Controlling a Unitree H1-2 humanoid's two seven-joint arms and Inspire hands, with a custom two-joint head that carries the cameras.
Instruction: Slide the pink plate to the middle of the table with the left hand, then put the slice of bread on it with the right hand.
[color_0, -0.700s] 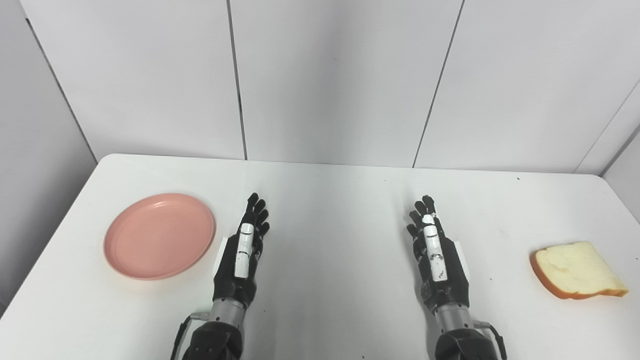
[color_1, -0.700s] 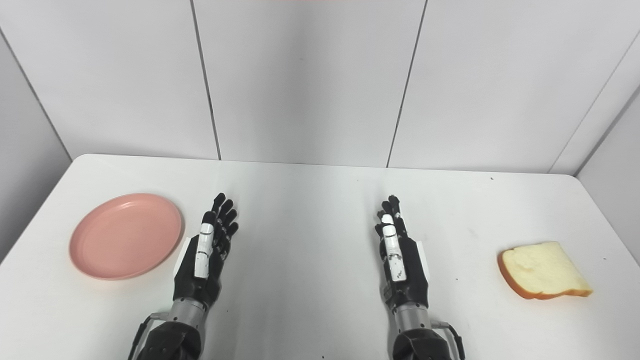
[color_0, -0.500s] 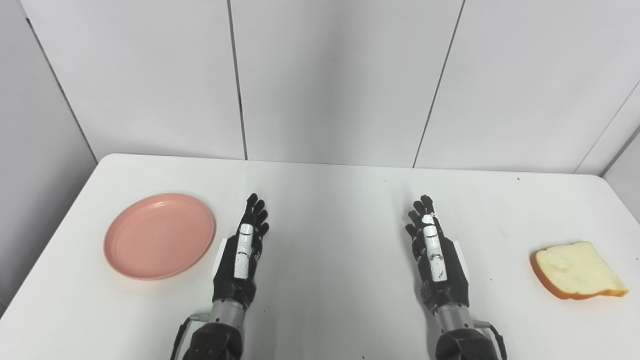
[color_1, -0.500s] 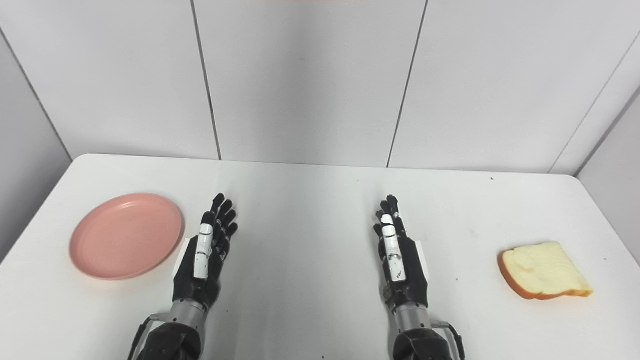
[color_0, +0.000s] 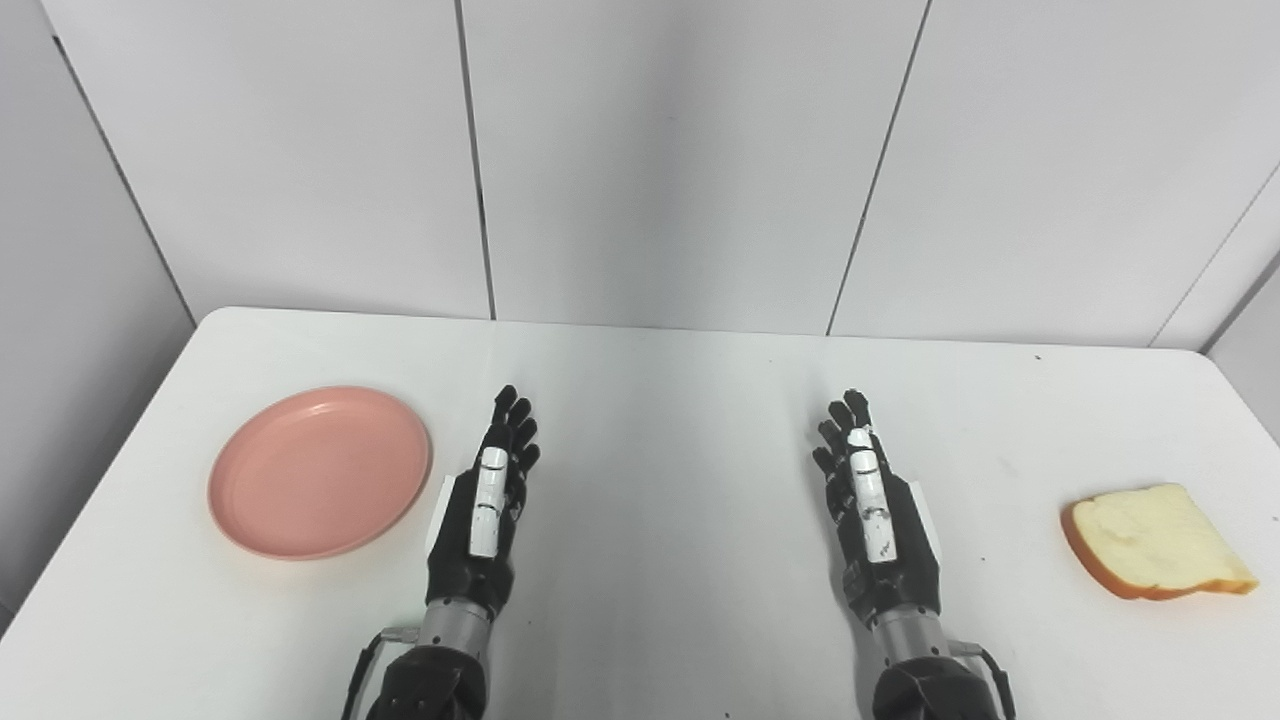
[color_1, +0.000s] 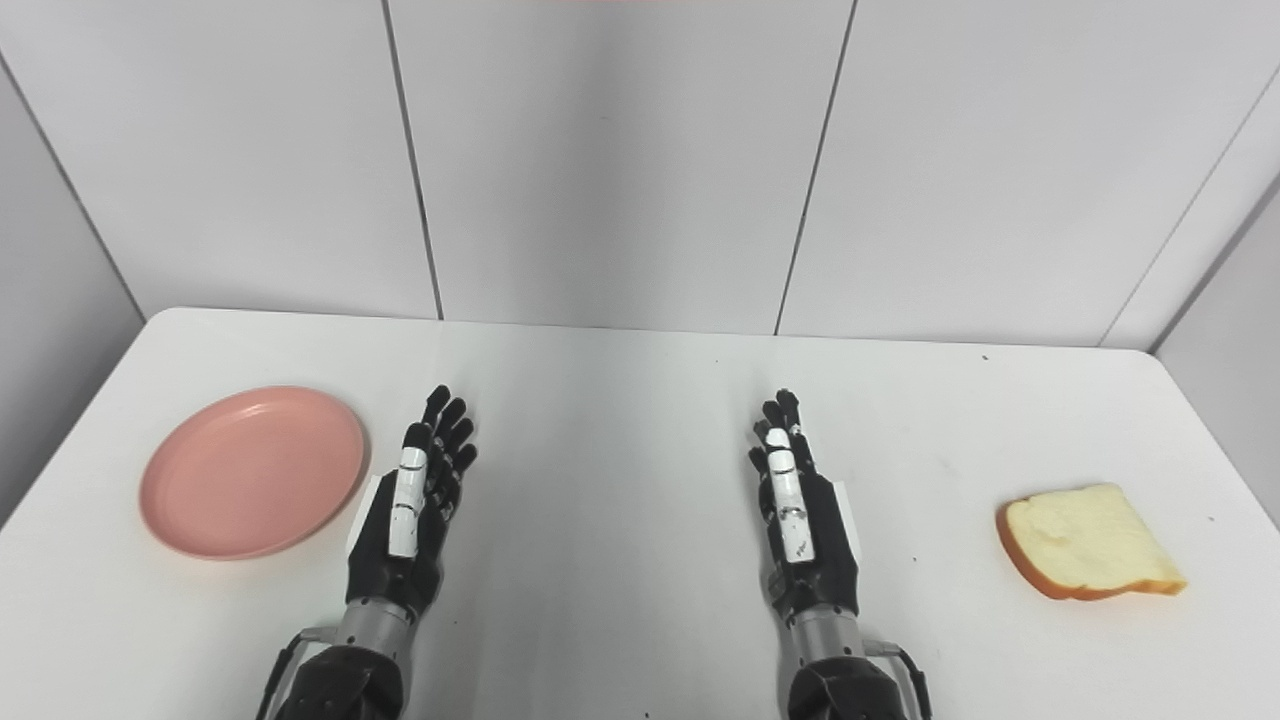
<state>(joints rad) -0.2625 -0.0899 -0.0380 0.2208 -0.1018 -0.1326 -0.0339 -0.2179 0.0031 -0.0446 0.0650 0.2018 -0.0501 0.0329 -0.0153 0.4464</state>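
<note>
A round pink plate (color_0: 318, 471) lies empty on the left side of the white table (color_0: 660, 430). A slice of bread (color_0: 1153, 541) with an orange-brown crust lies flat at the far right. My left hand (color_0: 485, 505) is open, fingers stretched forward, just right of the plate and apart from it. My right hand (color_0: 873, 505) is open too, fingers stretched forward, well left of the bread. Both hands hold nothing. The same scene shows in the right eye view, with the plate (color_1: 252, 472) and the bread (color_1: 1088, 541).
Grey wall panels (color_0: 660, 150) stand behind the table's far edge and along both sides. The table surface between the two hands holds nothing.
</note>
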